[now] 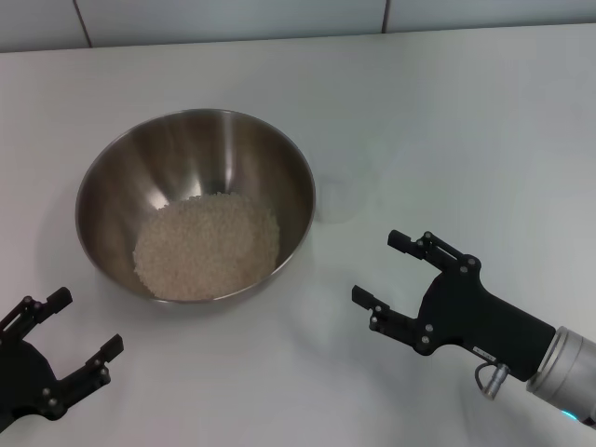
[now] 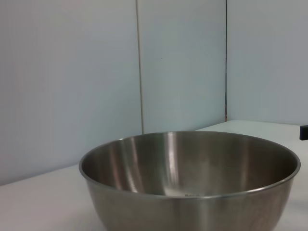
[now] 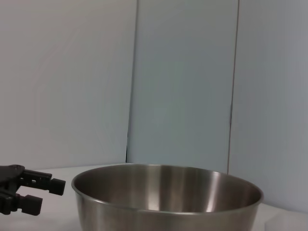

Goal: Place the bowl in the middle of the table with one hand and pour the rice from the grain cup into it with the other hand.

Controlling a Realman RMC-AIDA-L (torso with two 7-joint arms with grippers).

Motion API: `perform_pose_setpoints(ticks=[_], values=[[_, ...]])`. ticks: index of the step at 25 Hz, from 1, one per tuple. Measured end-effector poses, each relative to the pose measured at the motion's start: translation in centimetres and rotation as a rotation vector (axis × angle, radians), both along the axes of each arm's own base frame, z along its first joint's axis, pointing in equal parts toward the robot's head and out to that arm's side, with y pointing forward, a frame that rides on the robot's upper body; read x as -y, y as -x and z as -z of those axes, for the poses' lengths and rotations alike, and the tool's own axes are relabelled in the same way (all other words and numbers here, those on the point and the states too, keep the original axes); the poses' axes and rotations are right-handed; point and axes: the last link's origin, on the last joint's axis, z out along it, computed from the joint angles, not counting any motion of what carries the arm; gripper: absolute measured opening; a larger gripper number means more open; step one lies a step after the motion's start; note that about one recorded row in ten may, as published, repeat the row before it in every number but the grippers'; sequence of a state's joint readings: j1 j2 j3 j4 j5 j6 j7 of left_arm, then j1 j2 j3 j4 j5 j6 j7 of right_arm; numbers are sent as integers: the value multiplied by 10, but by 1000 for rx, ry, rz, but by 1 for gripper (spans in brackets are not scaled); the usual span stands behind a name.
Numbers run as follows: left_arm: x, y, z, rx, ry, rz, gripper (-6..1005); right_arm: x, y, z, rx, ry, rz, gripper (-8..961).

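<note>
The bowl (image 1: 196, 200) sits left of centre in the head view, well apart from both grippers. The left gripper (image 1: 63, 337) hangs in the lower left corner, below the bowl, its fingers spread apart and holding nothing. The right gripper (image 1: 389, 270) is at the lower right, fingers also spread wide and empty, pointing toward the bowl and the cup (image 1: 343, 194).

The cup stands upright just beside the bowl's right rim; it looks empty, though its clear wall makes that hard to judge. The rice (image 1: 207, 244) lies in a pale heap on the bowl's bottom, toward the near side.

The table (image 1: 484, 121) is plain white and fills most of the head view. Along the top edge runs a pale panelled wall (image 1: 233, 17) with dark seams. In the right wrist view the bowl fills the lower middle, and black fingers (image 3: 33, 185) of the other gripper show at the lower left edge.
</note>
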State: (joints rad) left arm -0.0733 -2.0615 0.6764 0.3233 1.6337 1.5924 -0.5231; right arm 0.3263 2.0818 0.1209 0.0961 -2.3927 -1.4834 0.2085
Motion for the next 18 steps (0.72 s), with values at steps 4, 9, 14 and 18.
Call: perform_pose_setpoints(ticks=[4, 9, 14, 18], values=[[1, 0, 0, 2, 1, -2, 843, 0, 0, 0, 3, -1, 1, 773], [0, 0, 0, 3, 0, 0, 844, 0, -1, 0, 6, 0, 1, 773], [0, 0, 0, 3, -1, 0, 844, 0, -1, 1, 11, 1, 4, 774], [0, 0, 0, 4, -3, -3, 844, -1, -2, 1, 13, 1, 7, 773]])
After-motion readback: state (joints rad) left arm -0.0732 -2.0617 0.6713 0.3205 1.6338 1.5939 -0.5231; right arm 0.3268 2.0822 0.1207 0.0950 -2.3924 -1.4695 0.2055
